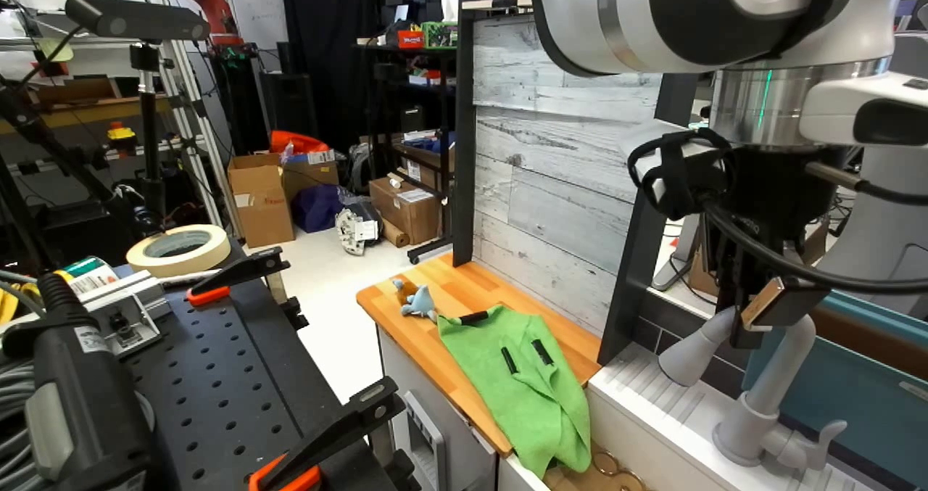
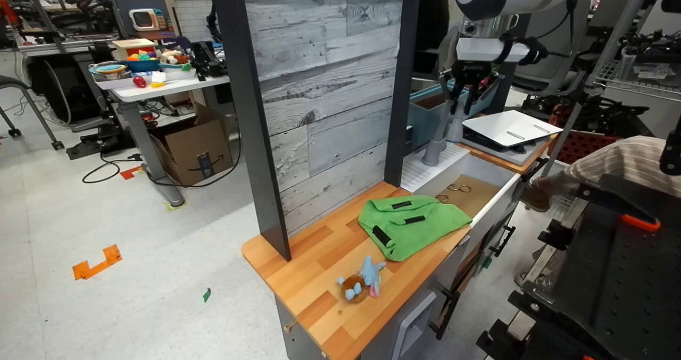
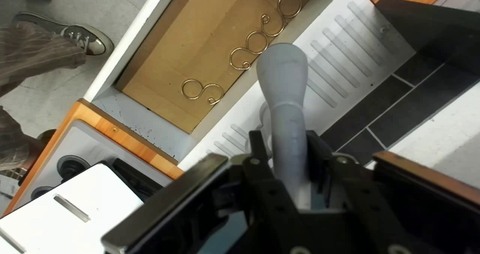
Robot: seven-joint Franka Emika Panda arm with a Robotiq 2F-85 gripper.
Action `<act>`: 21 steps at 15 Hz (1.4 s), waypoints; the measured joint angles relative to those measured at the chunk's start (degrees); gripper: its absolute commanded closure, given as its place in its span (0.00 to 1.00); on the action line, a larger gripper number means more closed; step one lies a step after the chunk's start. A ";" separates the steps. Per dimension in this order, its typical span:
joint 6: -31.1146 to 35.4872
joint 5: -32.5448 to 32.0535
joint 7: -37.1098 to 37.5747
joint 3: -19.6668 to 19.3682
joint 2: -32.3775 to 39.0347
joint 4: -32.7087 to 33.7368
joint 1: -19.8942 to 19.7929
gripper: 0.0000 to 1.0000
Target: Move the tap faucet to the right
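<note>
The tap faucet is a grey gooseneck spout (image 1: 779,371) with a flared outlet and a small side lever at its base. It stands on the white ribbed counter. It also shows in an exterior view (image 2: 437,142) and in the wrist view (image 3: 287,134). My gripper (image 1: 745,330) is over the top of the arch, its fingers on either side of the tube. In the wrist view the gripper (image 3: 284,136) shows a gap between the left finger and the tube; the right finger is close against it, and contact cannot be told. The arch's top is partly hidden by the fingers.
A teal bin (image 1: 855,389) stands behind the faucet. An open drawer (image 3: 180,59) with brass hooks (image 3: 257,42) lies in front. A wood-plank panel (image 1: 558,164), green cloth (image 1: 518,382) and small plush toy (image 2: 362,281) are beside it. A white panel (image 2: 511,127) lies over the stove.
</note>
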 measured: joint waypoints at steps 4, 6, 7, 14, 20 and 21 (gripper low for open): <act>-0.60 -4.14 1.02 -1.94 0.00 -0.85 1.18 0.08; -0.98 -6.30 1.03 -2.40 0.08 -1.07 1.18 0.00; -1.53 -7.41 1.01 -2.65 0.02 -1.23 1.18 0.00; -11.72 -15.97 -8.96 -3.44 -6.24 -8.16 -0.10 0.00; -16.16 -20.11 -12.71 -2.16 -12.17 -13.12 -1.06 0.00; -16.20 -19.35 -12.31 -1.05 -13.54 -13.92 -1.01 0.00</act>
